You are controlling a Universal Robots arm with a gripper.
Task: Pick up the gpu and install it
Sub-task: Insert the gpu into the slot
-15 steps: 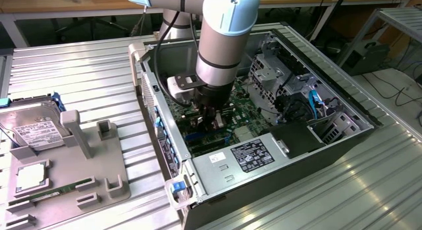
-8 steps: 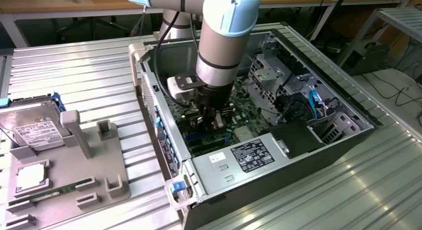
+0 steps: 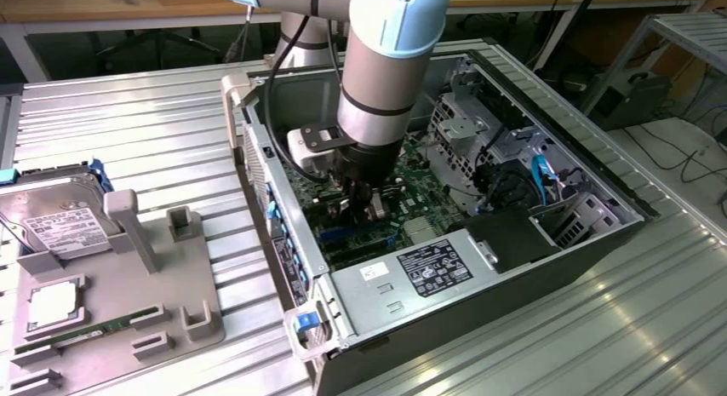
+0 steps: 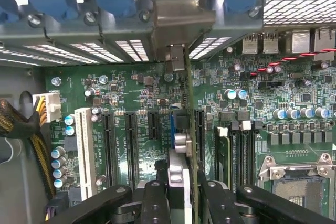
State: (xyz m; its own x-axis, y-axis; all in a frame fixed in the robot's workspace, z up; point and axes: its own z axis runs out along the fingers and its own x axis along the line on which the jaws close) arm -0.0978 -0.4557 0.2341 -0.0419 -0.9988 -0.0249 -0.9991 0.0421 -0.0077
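Table: ribbed metal table, carrying the case and a parts tray.
Case: open computer case lying on its side. Inside are the motherboard, a labelled power supply, drive cages and cabling.
Arm: reaches down into the case, over the expansion slots.
Parts tray: grey fixture at the exterior view's left. It holds a hard drive, a square silver chip and a green RAM stick. Its upright posts hold nothing.
Gripper: gripper clamped on the card, one finger on each face.
GPU: the gpu is seen edge-on, standing upright over the motherboard between two black slots. Its bracket end is at the rear slot frame. Whether its edge is seated cannot be told.
Risk: if the edge sits beside the slot, not in it, pressing could flex the card or scrape the board. The bracket could also catch on the rear frame and tilt the card.
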